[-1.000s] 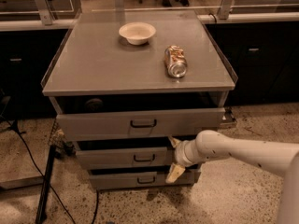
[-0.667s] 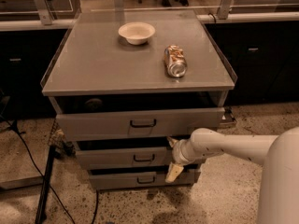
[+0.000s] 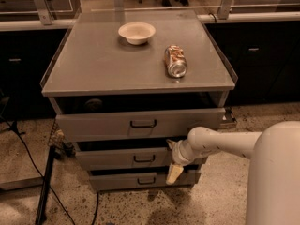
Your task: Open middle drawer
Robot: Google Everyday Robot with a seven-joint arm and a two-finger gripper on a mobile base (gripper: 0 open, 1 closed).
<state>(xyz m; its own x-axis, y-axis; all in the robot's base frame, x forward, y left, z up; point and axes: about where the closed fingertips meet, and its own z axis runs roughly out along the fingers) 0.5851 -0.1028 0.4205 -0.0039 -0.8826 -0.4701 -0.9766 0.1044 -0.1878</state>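
1. Grey metal three-drawer cabinet (image 3: pixel 93 74) sits mid-frame on a speckled floor (image 3: pixel 220 200).
2. Middle drawer (image 3: pixel 112 157), a grey metal flat front with a small dark loop handle (image 3: pixel 144 159) at its centre, is lower centre of the frame, between the wider top drawer (image 3: pixel 103 124) and the narrower bottom drawer (image 3: pixel 122 180). There is a dark gap above its front.
3. White robot arm (image 3: pixel 225 144) enters from the lower right. The gripper (image 3: pixel 174 170) is at the right end of the middle drawer's front, right of the handle, and hangs down over the bottom drawer's front.
4. Gripper state: open.
5. On the cabinet top, a small white round bowl (image 3: pixel 136 33) sits upper centre. A crushed metal can (image 3: pixel 176 61) lies on its side to the bowl's right, nearer the front edge.
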